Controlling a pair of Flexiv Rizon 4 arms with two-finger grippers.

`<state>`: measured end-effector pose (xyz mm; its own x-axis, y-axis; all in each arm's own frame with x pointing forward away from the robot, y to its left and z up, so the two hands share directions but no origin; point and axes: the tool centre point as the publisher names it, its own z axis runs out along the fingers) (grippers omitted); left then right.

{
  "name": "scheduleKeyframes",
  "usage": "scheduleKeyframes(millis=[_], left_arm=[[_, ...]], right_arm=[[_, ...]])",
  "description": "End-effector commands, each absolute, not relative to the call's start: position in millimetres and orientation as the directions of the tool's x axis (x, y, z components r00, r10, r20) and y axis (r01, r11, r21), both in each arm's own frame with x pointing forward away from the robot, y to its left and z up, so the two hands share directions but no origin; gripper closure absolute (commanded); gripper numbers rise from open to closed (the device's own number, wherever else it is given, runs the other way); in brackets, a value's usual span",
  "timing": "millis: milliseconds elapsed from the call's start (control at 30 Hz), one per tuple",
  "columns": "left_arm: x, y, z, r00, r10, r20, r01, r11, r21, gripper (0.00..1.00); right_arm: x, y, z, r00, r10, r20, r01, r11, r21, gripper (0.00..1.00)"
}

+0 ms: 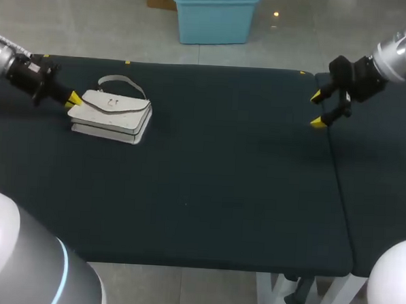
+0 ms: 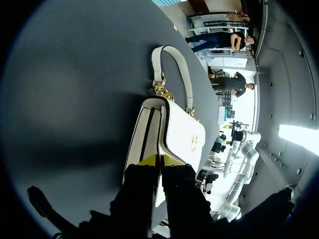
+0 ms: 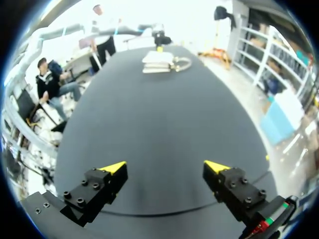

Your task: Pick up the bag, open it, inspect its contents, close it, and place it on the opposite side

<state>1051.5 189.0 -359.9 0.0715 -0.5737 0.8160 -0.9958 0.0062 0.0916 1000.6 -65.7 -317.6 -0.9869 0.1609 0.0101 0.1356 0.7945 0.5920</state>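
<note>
A white handbag (image 1: 113,113) with a gold clasp lies flat at the far left of the dark table, its strap (image 1: 121,83) looped behind it. My left gripper (image 1: 73,99) is at the bag's left end. In the left wrist view the left gripper (image 2: 159,160) has its yellow tips pinched together on the flap's edge of the handbag (image 2: 179,134), and the strap (image 2: 174,64) lies ahead. My right gripper (image 1: 317,109) hovers wide open over the far right of the table. Nothing sits between the right gripper (image 3: 164,167) fingers, and the handbag (image 3: 158,59) shows far ahead.
The dark table (image 1: 222,180) is bare between the handbag and the right gripper. A seam (image 1: 338,173) on the right separates it from a second dark tabletop (image 1: 378,181). The front edge runs across the near side.
</note>
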Motion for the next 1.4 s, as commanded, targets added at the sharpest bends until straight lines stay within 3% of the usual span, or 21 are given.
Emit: scheduleKeyframes(millis=[33,267,667,1267,1400], left_arm=[[1048.6,169.0,-361.0,0.079,-0.581,0.810,-0.893,0.320,0.316,1.00],[1027.3,130.9,-355.0,0.090,-0.571,0.816,-0.950,0.196,0.242,1.00],[1004.1,91.0,-357.4,0.175,-0.547,0.819,-0.982,-0.161,0.102,1.00],[1002.5,86.9,-351.6,0.168,-0.568,0.806,-0.983,-0.154,0.096,1.00],[987.3,57.8,-355.9,0.219,-0.539,0.813,-0.943,-0.330,0.036,1.00]], right_arm=[[1001.4,-65.6,-317.8,-0.987,0.160,0.012,0.136,0.794,0.592,0.00],[1001.4,-65.6,-317.8,-0.987,0.160,0.012,0.136,0.794,0.592,0.00],[1001.4,-65.6,-317.8,-0.987,0.160,0.012,0.136,0.794,0.592,0.00],[1001.4,-65.6,-317.8,-0.987,0.160,0.012,0.136,0.794,0.592,0.00],[1001.4,-65.6,-317.8,-0.987,0.160,0.012,0.136,0.794,0.592,0.00]])
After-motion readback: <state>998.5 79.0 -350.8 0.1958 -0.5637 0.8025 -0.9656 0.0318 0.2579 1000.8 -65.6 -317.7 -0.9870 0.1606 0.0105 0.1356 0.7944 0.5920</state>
